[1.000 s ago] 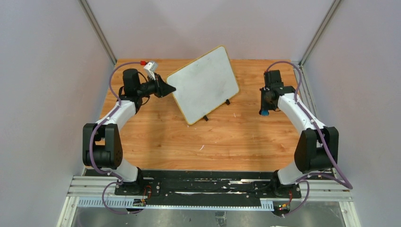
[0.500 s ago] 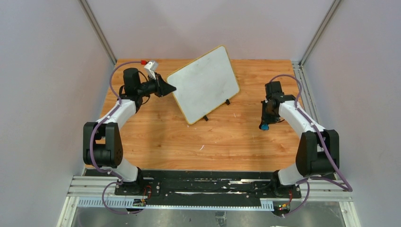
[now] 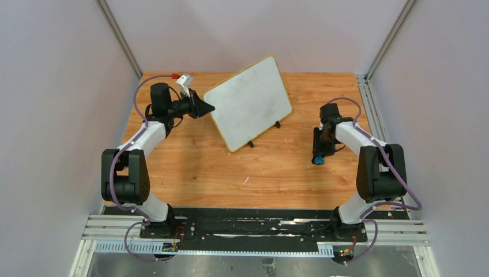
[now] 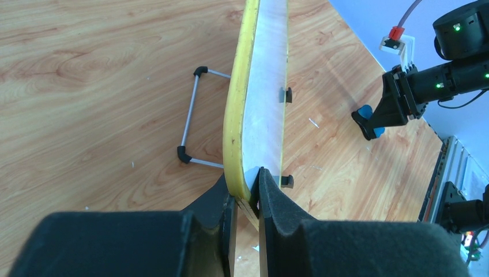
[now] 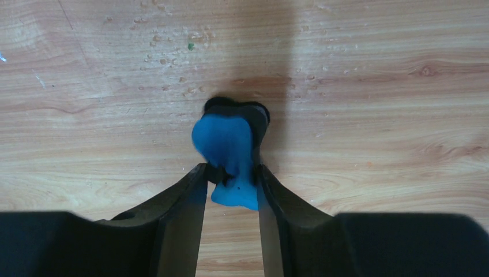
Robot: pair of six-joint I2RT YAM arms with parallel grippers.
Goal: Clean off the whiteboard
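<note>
I read the brown wooden tabletop (image 3: 190, 167) as the base surface. The large white rectangular whiteboard with a thin yellow frame (image 3: 248, 103) sits at its far centre, propped at a tilt on small black feet (image 4: 286, 181), with a grey wire stand (image 4: 190, 115) behind it. The left gripper (image 4: 247, 190) is clamped on the board's left edge near a corner, one finger on each face. The right gripper (image 5: 230, 173) hangs well to the right of the board, pointing down, fingers narrowed onto a small blue soft pad with black backing (image 5: 225, 141). I cannot tell whether the pad touches the wood
</note>
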